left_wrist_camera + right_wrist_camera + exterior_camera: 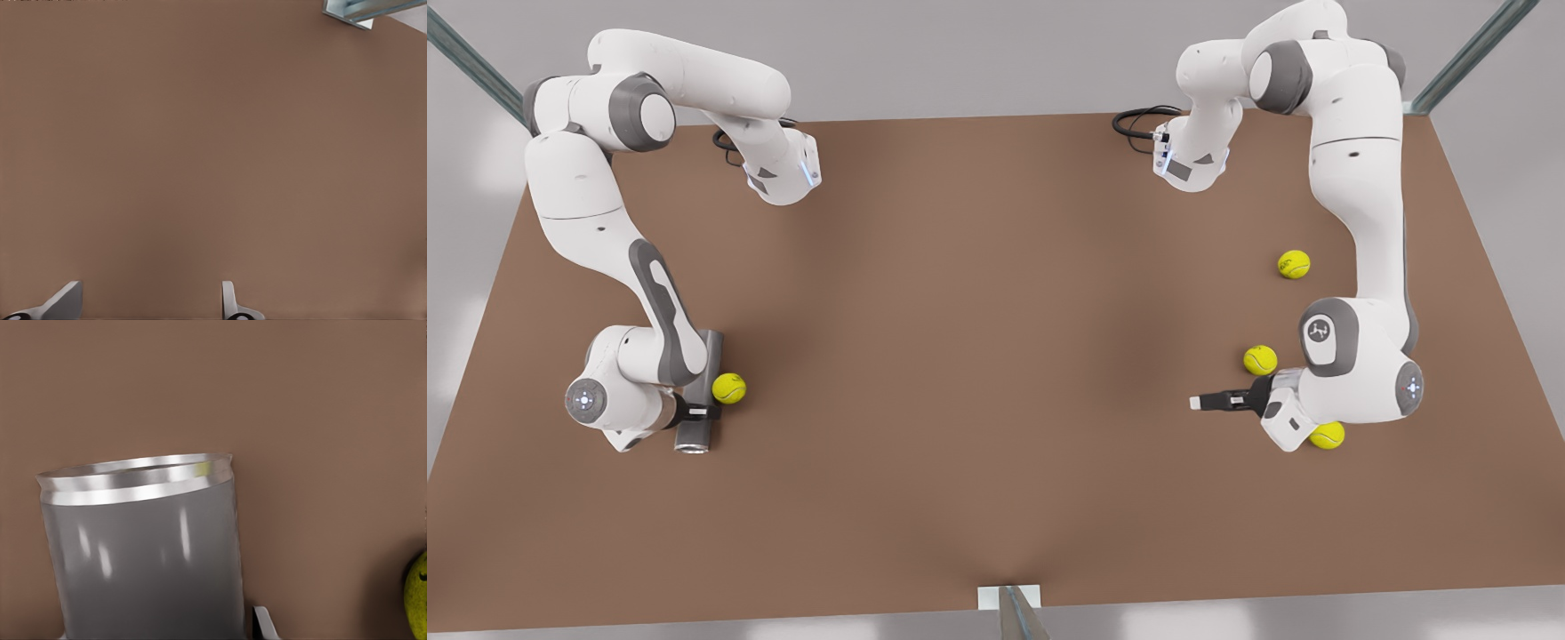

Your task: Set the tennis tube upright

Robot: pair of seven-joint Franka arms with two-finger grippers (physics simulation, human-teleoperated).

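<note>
1. We find the tennis tube [698,391] lying flat on the brown table [978,373], near the front view's left edge, its rimmed hollow end toward the camera.
2. The right gripper [704,412] sits across the tube close to that open end. In the right wrist view the tube [143,553] fills the space between the fingers, with one fingertip [265,623] just beside its wall; we read this as a grip on the tube.
3. A yellow ball [729,388] lies just beside the tube, on its side toward the table's middle.
4. The left gripper [1209,401] hovers at the front view's right, pointing toward the table's centre. In the left wrist view its fingers [63,301] stand spread, bare table between them.
5. Three more balls lie near that arm: one [1294,264] farther back, one [1260,359] by the wrist, one [1328,435] partly under it.
</note>
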